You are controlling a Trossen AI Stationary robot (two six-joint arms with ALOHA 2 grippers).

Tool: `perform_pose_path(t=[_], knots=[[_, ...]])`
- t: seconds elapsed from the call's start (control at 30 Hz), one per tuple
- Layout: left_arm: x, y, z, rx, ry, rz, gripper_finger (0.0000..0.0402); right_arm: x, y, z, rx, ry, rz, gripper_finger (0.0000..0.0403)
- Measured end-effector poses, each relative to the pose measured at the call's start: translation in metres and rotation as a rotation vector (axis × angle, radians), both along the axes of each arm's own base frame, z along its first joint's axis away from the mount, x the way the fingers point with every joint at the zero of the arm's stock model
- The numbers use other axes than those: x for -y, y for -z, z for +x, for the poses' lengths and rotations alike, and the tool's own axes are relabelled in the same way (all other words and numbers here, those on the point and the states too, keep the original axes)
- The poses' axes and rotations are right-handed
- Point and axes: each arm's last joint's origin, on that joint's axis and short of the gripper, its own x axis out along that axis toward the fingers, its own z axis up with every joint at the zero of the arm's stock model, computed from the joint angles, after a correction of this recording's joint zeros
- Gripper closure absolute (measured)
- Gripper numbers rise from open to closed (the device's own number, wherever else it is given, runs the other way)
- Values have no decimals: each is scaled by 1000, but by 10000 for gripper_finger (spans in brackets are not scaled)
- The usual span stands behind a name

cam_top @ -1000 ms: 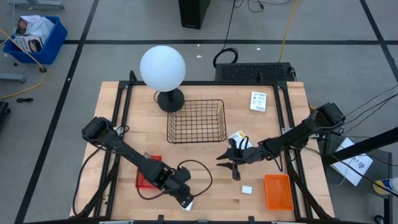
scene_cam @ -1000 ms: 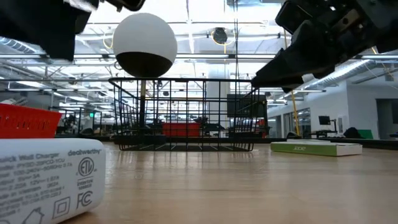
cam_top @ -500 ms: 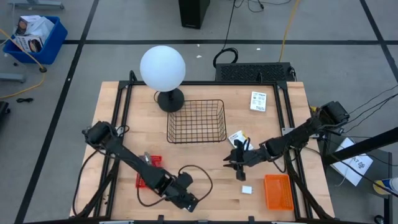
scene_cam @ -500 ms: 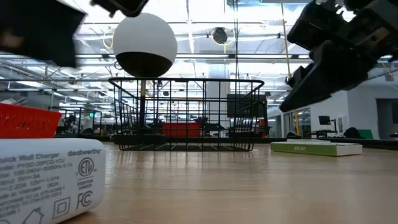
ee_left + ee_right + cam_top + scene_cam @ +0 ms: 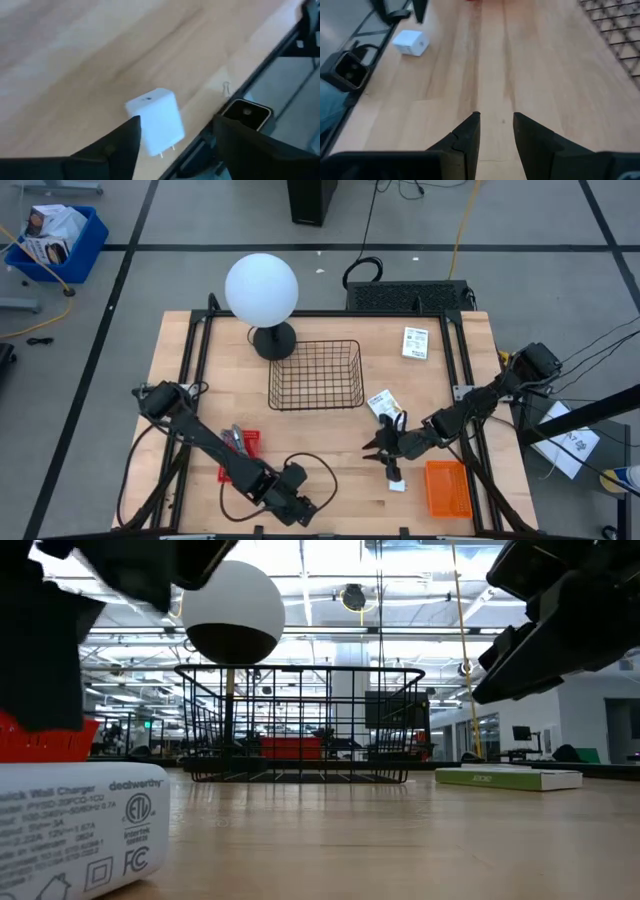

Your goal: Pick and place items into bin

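Wood-topped scene, and hovering the left gripper [image 5: 291,503] well in front of the wire basket [image 5: 316,375], fingers spread wide around nothing yet, right over a white block [image 5: 155,120] lying near the table's front edge. Judging the step: lowering straight, centring the block between both fingers, closing only once level. Holding the right gripper [image 5: 383,450] in front of the basket's right corner, parted slightly, pinching nothing, near the second white block [image 5: 397,485]. Counting now: two white blocks, two printed packets [image 5: 415,342] [image 5: 380,400] right of the basket, one basket.
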Motion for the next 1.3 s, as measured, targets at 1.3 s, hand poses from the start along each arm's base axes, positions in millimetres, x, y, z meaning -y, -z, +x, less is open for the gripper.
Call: perform_pose_path(t=[1.3], knots=[[-33,38,26,-125,90,49,188,8,17,-19,124,-46,124,291]])
